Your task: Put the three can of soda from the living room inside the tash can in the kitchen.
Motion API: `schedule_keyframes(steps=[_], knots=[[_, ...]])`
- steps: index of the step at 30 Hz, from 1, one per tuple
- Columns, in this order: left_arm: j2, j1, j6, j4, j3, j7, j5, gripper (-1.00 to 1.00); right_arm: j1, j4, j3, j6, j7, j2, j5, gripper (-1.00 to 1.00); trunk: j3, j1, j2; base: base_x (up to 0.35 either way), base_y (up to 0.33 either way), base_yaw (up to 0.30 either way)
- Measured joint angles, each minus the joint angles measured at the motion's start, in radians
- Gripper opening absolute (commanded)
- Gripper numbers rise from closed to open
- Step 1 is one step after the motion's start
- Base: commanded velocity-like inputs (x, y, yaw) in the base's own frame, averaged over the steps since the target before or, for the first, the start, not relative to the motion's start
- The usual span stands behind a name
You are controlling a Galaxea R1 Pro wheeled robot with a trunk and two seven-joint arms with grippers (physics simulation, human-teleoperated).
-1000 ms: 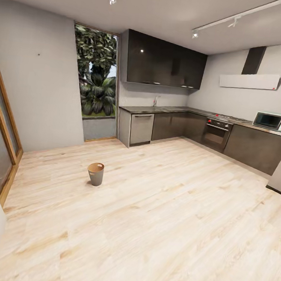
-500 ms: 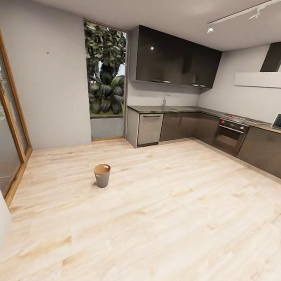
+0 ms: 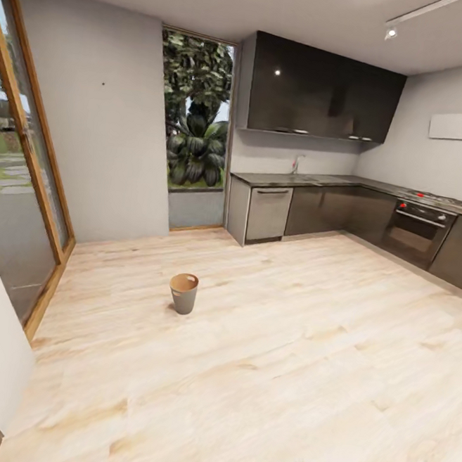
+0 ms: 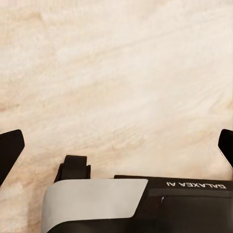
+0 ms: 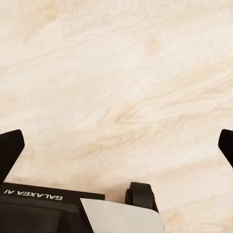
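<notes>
Bin [image 3: 183, 292] upright on kitchen floor [image 3: 283, 349], mouth up. Left gripper [image 4: 116, 145] and right gripper [image 5: 116, 145] wide open, empty; base lettered "GALAXEA AI".

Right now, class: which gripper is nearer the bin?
Left, probably, though barely. The bin stands far ahead, left of the head view's middle. The left gripper and right gripper both hang open over floor beside the robot's base, far from it.
</notes>
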Motion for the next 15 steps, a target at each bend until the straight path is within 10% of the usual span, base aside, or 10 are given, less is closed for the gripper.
schedule_keyframes(steps=[15], knots=[[-0.002, 0.0, -0.024, 0.001, 0.001, 0.004, -0.001, 1.0, 0.0, 0.001, 0.0, -0.002, 0.0, 0.0, 0.0, 1.0, -0.019, 0.0, 0.0, 0.346, 0.0, 0.193]])
